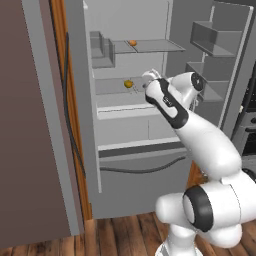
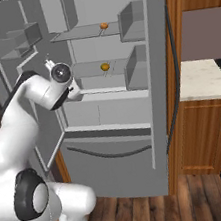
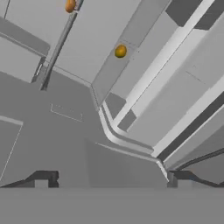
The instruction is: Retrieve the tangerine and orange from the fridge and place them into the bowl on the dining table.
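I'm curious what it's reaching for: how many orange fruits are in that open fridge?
2. One orange fruit sits on the upper shelf, the other fruit on the shelf below. The bins could hide more.

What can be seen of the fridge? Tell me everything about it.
The fridge is tall, grey and looks like metal. Both upper doors stand open, with bins on their inner sides. Inside are pale shelves: one orange fruit lies on the upper shelf, another on the shelf below. The bottom drawer is shut, a long dark handle across it. It stands on the wooden floor beside wooden cabinets. The open gripper is near the lower shelf, apart from the fruit.
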